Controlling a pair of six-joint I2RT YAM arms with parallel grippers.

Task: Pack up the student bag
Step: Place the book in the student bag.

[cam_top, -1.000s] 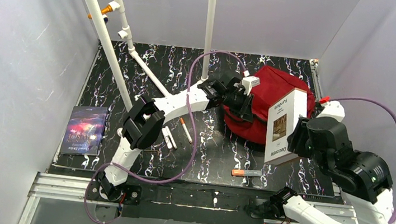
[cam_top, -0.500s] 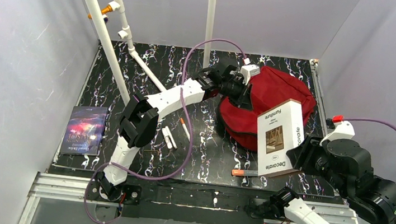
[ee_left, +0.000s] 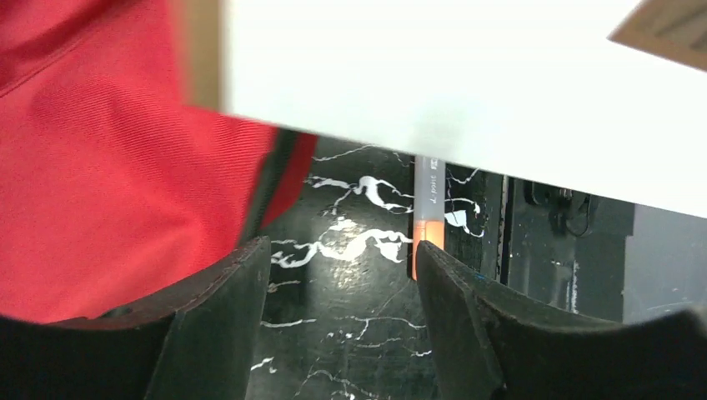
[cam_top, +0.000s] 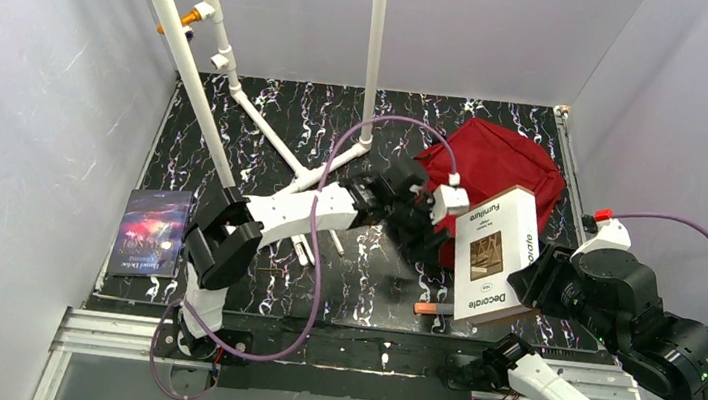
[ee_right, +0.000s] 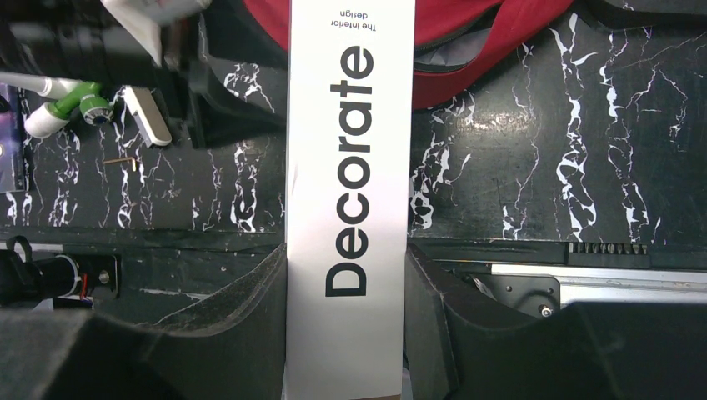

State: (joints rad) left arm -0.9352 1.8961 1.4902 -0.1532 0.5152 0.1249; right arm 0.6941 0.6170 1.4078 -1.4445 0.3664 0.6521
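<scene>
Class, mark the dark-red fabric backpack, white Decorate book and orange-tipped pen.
Dark-red fabric backpack (cam_top: 495, 161): top view, upper panel.
White Decorate book (ee_right: 350, 167): right wrist view, spine.
Orange-tipped pen (ee_left: 427, 196): left wrist view, barrel.

Student bag (cam_top: 498, 156) far R, behind book (cam_top: 496, 262)

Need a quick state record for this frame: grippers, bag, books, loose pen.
left gripper: open, empty, beside the student bag
right gripper: shut on the white book
white book: raised off the table, spine reads Decorate, not in bag
student bag: lying on table, far right
orange-capped pen: on table, by the raised book
dark book: flat, table's left edge
</scene>
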